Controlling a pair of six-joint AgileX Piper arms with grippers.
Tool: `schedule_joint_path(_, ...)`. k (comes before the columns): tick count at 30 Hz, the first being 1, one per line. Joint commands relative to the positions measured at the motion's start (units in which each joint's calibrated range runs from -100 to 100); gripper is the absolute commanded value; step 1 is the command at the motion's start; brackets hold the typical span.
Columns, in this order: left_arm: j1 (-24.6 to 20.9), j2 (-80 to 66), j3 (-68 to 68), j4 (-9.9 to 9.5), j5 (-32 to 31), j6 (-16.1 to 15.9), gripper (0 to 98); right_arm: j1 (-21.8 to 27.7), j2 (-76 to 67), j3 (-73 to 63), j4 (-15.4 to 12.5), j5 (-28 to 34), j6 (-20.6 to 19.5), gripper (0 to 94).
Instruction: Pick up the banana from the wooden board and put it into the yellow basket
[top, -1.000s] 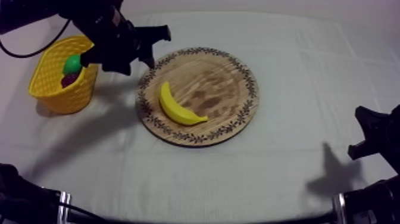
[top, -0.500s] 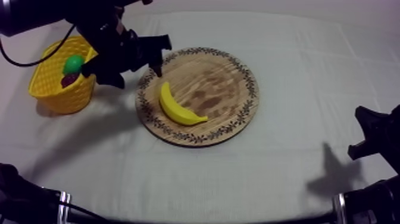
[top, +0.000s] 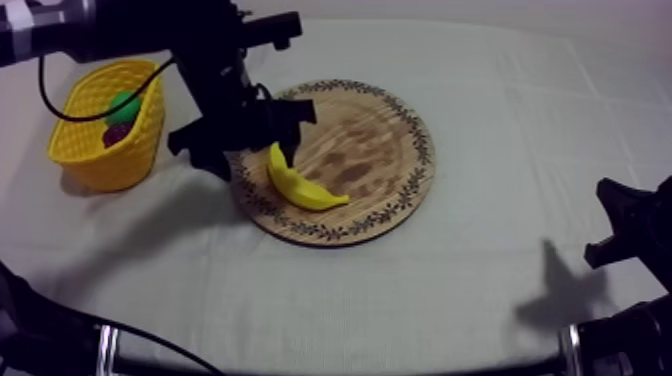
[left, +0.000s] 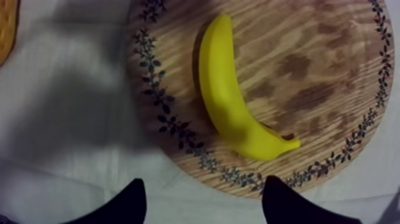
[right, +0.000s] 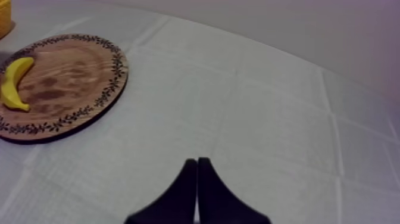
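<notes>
The banana (top: 297, 182) is lying flat on the wooden board (top: 372, 150), in the board's 8 o'clock part, with its stem end pointing toward 4 o'clock and its other tip toward 11 o'clock. Nothing is gripping it, so the pick-up is not yet done: the grasp, the lift, the carry and the drop into the basket are all left to do.

The left gripper (top: 285, 135) is hovering right at the banana's 11 o'clock tip, over the board's rim. In the left wrist view its two black fingers (left: 128, 204) are standing wide apart with nothing between them, near the board's patterned rim, and the banana (left: 232, 110) is lying on the board (left: 315, 65) just beyond the gap, roughly in line with it. I judge the arm to be lining up for the descent onto the fruit.

The yellow basket (top: 100, 160) is sitting at the board's 9 o'clock, near it but apart, and is holding a green fruit (top: 124, 105) and a dark fruit (top: 117, 133).

The right gripper (right: 196, 179) is resting with its fingers pressed together on nothing, well apart from the board at its 4 o'clock.
</notes>
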Motion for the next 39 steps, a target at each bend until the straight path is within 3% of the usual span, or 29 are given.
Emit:
schedule_joint_path(1,0.06,1.74,-0.57,0.63,0.23,-0.06,72.2,0.00,0.00,-0.05,-0.01,0.00,0.05,0.3)
schedule_joint_path(15,-0.01,10.58,-8.59,3.43,3.45,-0.89,71.5,0.00,0.00,-0.05,-0.01,0.00,0.06,0.3)
schedule_joint_path(39,-1.81,22.32,-16.43,5.03,3.80,-1.00,68.6,0.00,0.00,-0.05,-0.01,0.00,0.06,0.3)
